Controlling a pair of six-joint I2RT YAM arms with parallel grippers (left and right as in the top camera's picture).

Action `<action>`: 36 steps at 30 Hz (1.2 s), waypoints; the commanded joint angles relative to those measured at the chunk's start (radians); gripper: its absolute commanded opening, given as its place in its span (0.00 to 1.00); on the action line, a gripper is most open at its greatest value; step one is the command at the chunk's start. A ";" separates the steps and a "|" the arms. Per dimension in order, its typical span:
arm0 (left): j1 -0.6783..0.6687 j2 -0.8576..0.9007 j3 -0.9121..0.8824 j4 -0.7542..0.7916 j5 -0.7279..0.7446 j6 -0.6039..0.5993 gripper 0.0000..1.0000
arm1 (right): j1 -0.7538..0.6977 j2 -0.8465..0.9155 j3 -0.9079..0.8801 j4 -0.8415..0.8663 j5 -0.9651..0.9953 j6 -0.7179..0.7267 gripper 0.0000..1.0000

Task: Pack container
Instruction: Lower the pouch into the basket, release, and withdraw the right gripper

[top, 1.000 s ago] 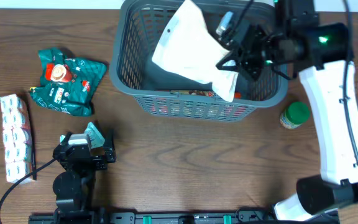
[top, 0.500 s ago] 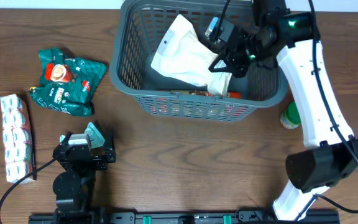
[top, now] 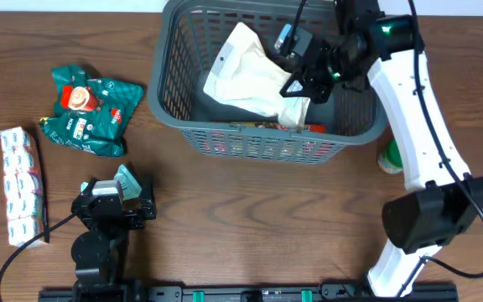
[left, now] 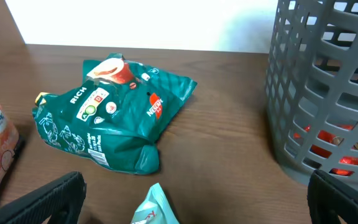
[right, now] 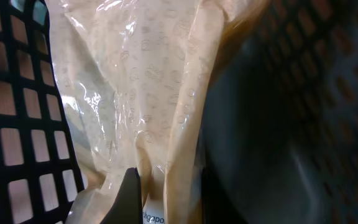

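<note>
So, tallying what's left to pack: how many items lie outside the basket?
4: green pouch left of the basket; white-and-red pack at the far left; teal packet by the left gripper; green-lidded jar right of the basket, partly behind the arm.

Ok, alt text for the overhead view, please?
The right hand pinches a cream plastic bag inside the dark grey container. Elsewhere on the wooden table lie a green packet and a white multipack; the left hand rests open by a small teal sachet.
</note>
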 commanded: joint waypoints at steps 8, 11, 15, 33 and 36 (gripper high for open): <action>0.004 -0.007 -0.023 -0.008 0.011 0.010 0.99 | 0.072 0.077 -0.004 -0.006 -0.015 -0.023 0.01; 0.004 -0.007 -0.023 -0.008 0.011 0.010 0.99 | 0.099 0.081 -0.004 -0.001 -0.005 -0.022 0.01; 0.004 -0.007 -0.023 -0.008 0.011 0.010 0.98 | 0.122 0.082 -0.004 0.004 0.032 -0.021 0.38; 0.004 -0.007 -0.023 -0.008 0.011 0.010 0.98 | 0.087 0.048 0.051 0.034 0.157 0.253 0.99; 0.004 -0.007 -0.023 -0.008 0.011 0.010 0.99 | 0.052 0.017 0.121 0.031 0.343 0.451 0.99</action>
